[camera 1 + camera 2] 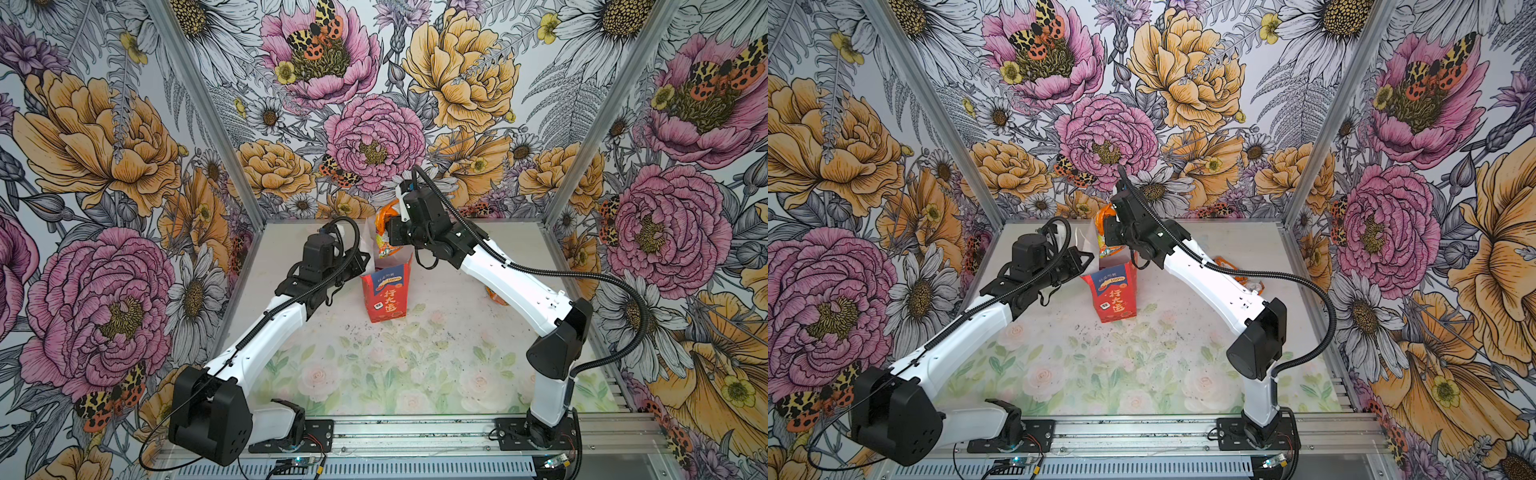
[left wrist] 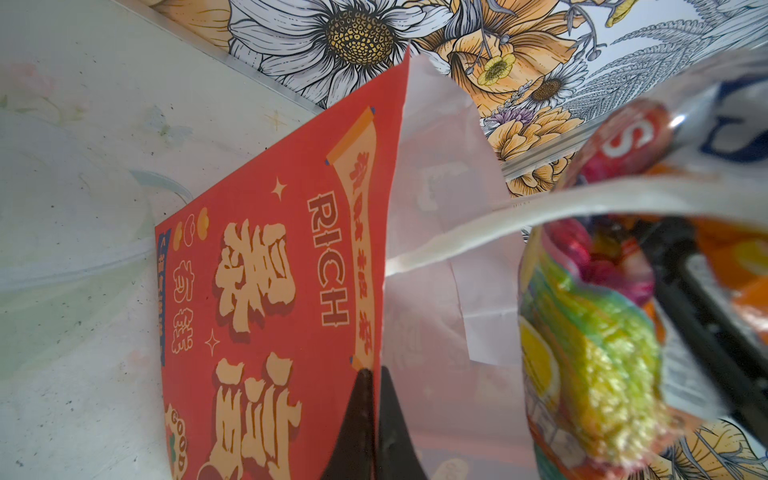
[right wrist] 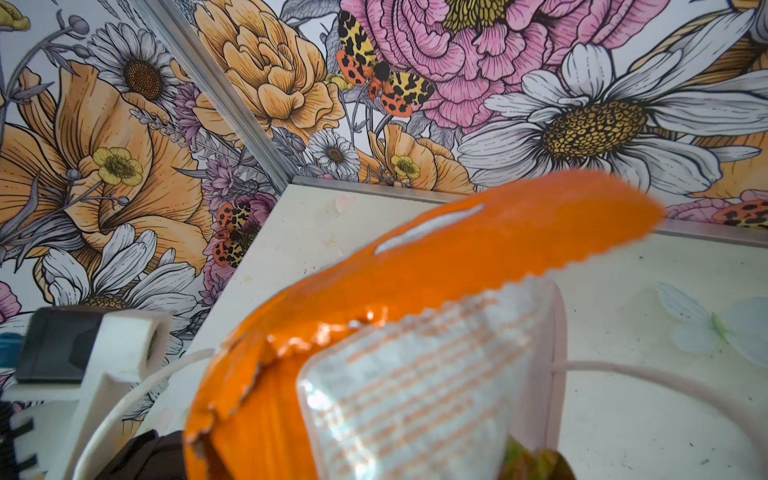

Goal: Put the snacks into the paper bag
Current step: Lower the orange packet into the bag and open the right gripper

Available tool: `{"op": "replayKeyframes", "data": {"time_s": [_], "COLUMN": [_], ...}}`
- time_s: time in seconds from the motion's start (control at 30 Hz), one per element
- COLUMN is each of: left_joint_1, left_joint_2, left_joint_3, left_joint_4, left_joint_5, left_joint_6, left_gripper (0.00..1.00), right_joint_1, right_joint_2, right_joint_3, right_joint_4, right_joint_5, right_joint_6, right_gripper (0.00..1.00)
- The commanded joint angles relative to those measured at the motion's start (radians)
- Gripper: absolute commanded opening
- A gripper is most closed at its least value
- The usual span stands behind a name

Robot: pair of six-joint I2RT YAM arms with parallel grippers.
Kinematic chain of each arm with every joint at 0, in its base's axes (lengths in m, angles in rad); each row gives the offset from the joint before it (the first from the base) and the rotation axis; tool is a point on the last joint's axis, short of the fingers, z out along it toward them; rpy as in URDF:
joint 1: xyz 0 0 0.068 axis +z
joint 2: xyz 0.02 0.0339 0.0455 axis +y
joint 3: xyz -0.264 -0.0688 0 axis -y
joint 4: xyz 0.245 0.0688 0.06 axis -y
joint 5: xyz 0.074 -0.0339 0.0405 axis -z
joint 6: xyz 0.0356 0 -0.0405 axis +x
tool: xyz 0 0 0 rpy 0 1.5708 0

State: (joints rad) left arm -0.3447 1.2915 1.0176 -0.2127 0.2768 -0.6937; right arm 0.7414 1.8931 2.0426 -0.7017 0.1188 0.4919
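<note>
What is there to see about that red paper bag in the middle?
The red paper bag stands upright on the table, mouth open, white inside, with white cord handles, cream Chinese characters, the word RICH and a blue label panel. The left tool pinches its rim; an orange packet hangs at its mouth.

orange packet (image 1: 1224, 262): half hidden behind right arm (image 1: 1208, 291) | raised packet (image 2: 594, 353): blurred

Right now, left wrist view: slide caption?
Left pincer clamps the rim of the red paper bag; an orange packet hangs by its white inside, cord handle across.
</note>
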Motion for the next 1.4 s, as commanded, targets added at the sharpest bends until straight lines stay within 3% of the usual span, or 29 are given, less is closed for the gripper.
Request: {"op": "replayKeyframes", "data": {"time_s": [0.0, 0.57, 0.83, 1.1, 1.37], "left_joint_1": [-0.007, -0.009, -0.004, -0.003, 0.0], "left_joint_2": [-0.018, -0.018, -0.015, -0.015, -0.021], "left_joint_3": [0.044, 0.049, 0.053, 0.054, 0.054], "left_joint_4": [0.032, 0.029, 0.028, 0.027, 0.023], "left_joint_5": [-0.006, -0.005, -0.007, -0.005, -0.005], "left_joint_6": [-0.007, -0.009, -0.007, -0.007, -0.004], "left_gripper": [0.0, 0.0, 0.0, 0.0, 0.0], "right_joint_1": [0.013, 0.042, 0.046, 0.046, 0.046], "right_joint_2": [0.015, 0.05, 0.019, 0.002, -0.012], "right_joint_3": [0.049, 0.098, 0.091, 0.083, 0.085], "right_joint_4": [-0.008, -0.113, -0.142, -0.165, -0.165], "right_joint_5": [0.024, 0.026, 0.031, 0.021, 0.013], "right_joint_6": [-0.013, -0.014, 0.002, 0.011, 0.005], "right_gripper": [0.0, 0.0, 0.08, 0.19, 0.41]}}
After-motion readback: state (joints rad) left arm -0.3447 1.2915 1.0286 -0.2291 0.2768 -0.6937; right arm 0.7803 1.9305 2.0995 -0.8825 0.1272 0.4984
